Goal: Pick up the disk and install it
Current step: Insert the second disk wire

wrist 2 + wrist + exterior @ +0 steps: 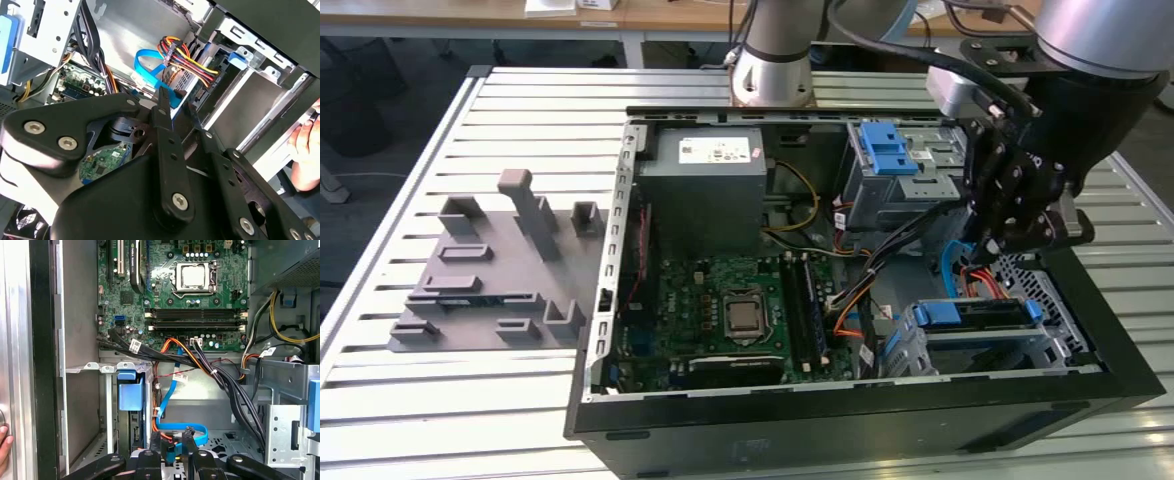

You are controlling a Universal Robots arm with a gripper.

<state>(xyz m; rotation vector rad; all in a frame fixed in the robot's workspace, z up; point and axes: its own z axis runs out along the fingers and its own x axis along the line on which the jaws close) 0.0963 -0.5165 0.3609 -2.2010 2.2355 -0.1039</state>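
Claw [1023, 235] above case floor, disk [977, 314] beside

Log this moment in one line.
gripper: inside case, over blue cable | disk: in drive cage, apart from gripper | hand: at case edge

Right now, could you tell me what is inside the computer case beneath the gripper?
Beneath the gripper lie a blue flat cable and the case's perforated floor; the gripper's links hide the rest.
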